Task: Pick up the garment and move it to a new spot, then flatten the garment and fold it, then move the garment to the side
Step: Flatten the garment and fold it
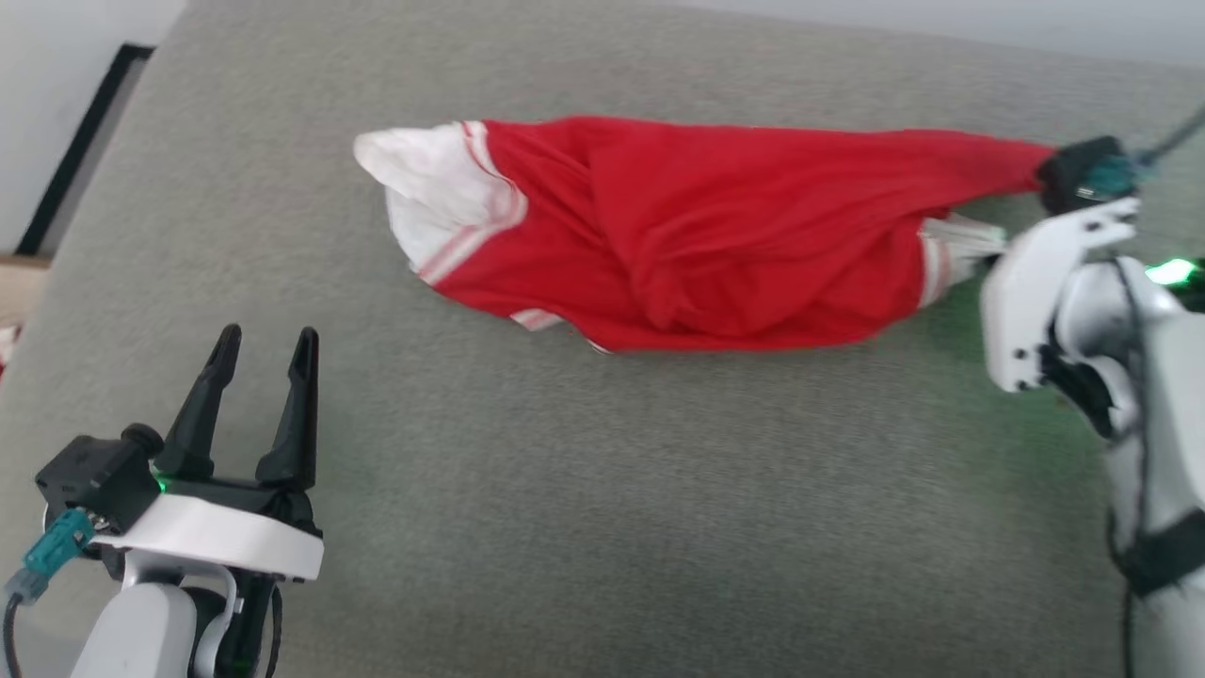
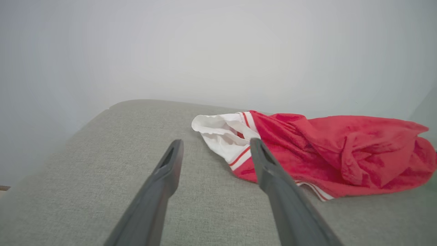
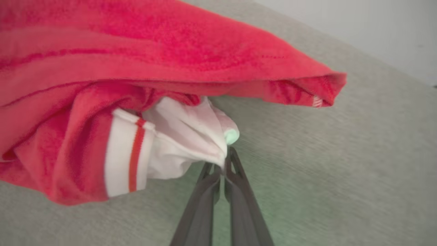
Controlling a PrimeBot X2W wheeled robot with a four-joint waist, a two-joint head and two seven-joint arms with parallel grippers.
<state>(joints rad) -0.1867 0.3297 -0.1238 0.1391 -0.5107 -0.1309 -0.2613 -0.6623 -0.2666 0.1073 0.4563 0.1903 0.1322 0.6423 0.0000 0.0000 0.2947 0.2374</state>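
shirt (image 1: 715, 226) lies bunched across the grey cushion (image 1: 565, 518), not yet flat | right tool (image 3: 223, 164) pinched shut on its white sleeve (image 3: 181, 147), a corner hold, likely for dragging it over | left tool (image 1: 268, 331) wide open, empty (standing by, short of the other sleeve)

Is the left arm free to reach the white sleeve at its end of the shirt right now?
Probably yes. The left gripper is open, the white sleeve lies just ahead of it, and only bare grey surface lies between them. The right gripper holds the garment at its other end.
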